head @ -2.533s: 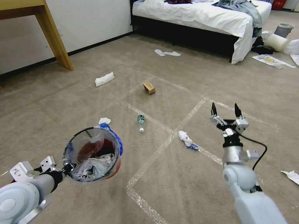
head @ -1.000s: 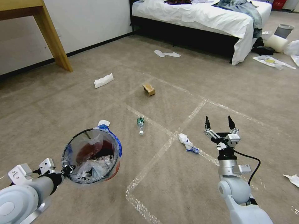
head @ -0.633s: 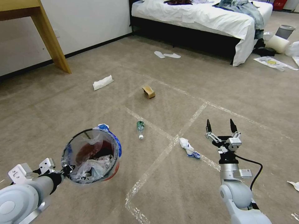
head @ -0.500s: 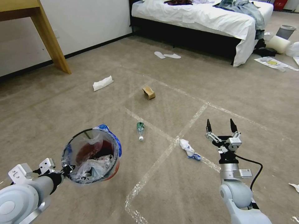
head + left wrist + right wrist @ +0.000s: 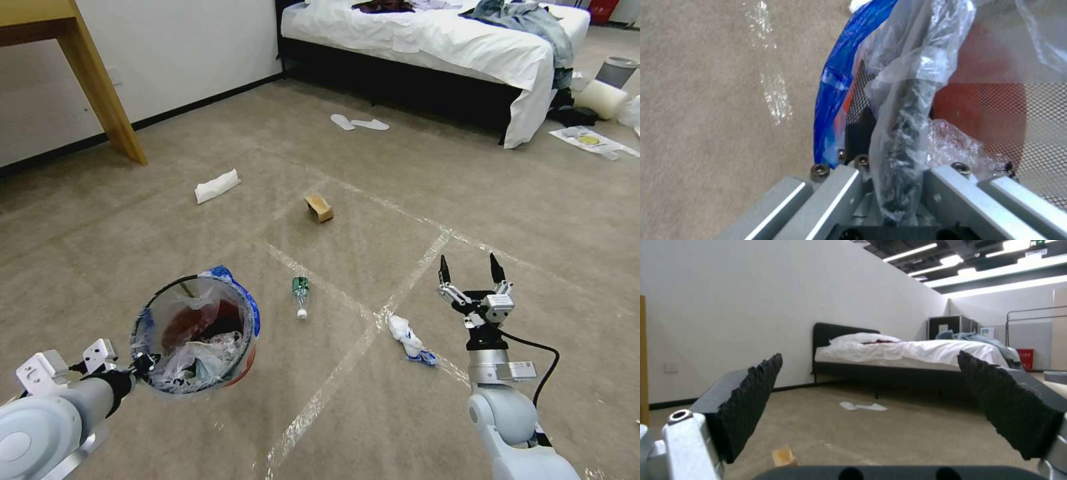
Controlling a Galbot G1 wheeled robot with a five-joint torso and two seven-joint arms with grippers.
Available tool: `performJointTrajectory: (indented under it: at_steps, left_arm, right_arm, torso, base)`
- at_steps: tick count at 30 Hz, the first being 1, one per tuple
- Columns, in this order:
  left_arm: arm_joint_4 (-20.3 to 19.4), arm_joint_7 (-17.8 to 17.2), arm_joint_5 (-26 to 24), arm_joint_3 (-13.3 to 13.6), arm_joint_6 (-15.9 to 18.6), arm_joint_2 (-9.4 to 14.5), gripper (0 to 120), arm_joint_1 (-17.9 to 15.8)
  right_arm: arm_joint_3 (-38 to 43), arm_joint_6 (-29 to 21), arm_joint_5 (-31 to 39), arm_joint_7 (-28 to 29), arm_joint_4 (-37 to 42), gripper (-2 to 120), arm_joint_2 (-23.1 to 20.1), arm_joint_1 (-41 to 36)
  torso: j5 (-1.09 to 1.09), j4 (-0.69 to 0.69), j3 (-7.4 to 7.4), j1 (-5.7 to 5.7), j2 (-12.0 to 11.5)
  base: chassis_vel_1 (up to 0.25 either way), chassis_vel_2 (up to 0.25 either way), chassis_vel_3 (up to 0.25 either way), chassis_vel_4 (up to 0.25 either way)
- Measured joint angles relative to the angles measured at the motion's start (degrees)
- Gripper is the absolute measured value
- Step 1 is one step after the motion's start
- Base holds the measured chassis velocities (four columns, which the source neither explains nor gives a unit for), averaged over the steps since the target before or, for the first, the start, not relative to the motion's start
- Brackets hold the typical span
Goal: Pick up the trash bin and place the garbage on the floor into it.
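Trash bin (image 5: 193,337), pinched at its rim by the left gripper (image 5: 143,363), could probably slip while the right gripper (image 5: 468,269), spread empty, nears the crumpled tissue (image 5: 408,337).

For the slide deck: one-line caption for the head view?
Left gripper holds the trash bin by its rim; open right gripper hovers beyond a crumpled tissue.

Your red-orange trash bin (image 5: 195,337) hangs above the floor (image 5: 400,173), held at its rim by the left hand (image 5: 142,363); its clear, blue-edged liner already has crumpled litter in it. On the beige carpet you see a green-labelled bottle (image 5: 300,294) just beside the bin, a crumpled white-and-blue tissue (image 5: 410,339) on a tape line, a brown carton (image 5: 319,207) farther off, and a white tissue (image 5: 217,186) beyond.
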Motion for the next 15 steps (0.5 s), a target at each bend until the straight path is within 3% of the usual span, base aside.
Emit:
performJointTrajectory:
  at_steps: [5,10,13,14,15]
  left_arm:
    - [0.0,0.0,0.1,0.0,0.0,-0.1,0,0.0]
    - [0.0,0.0,0.1,0.0,0.0,-0.1,0,-0.1]
    - [0.1,0.0,0.0,-0.1,0.1,0.5,0,0.0]
    - [0.1,0.0,0.0,-0.1,0.1,0.5,0,0.0]
    - [0.2,0.0,-0.1,-0.1,0.1,0.7,0,0.0]
  right_arm:
    - [-0.6,1.5,0.1,0.6,-0.9,100,-0.1,0.5]
    - [-0.1,-0.2,-1.1,1.5,-1.4,100,-2.1,0.9]
    - [-1.9,-6.7,4.7,4.0,-2.7,100,-13.3,2.5]
    - [-1.9,-6.7,4.7,4.0,-2.7,100,-13.3,2.5]
    - [-2.8,-8.8,8.4,3.7,-3.9,100,-17.9,3.9]
  torso:
    - [0.00,0.01,0.01,0.00,0.0]
    - [0.02,0.01,-0.01,-0.01,0.0]
    - [0.04,0.01,-0.01,-0.01,0.0]
    - [0.04,0.01,-0.01,-0.01,0.0]
    - [-0.02,0.00,0.00,-0.01,0.0]
  base:
    - [-0.085,0.099,0.084,-0.101]
    - [-0.004,0.010,0.012,-0.003]
    - [0.000,0.000,0.000,0.000]
    - [0.000,0.000,0.000,0.000]
    - [0.000,0.000,0.000,0.000]
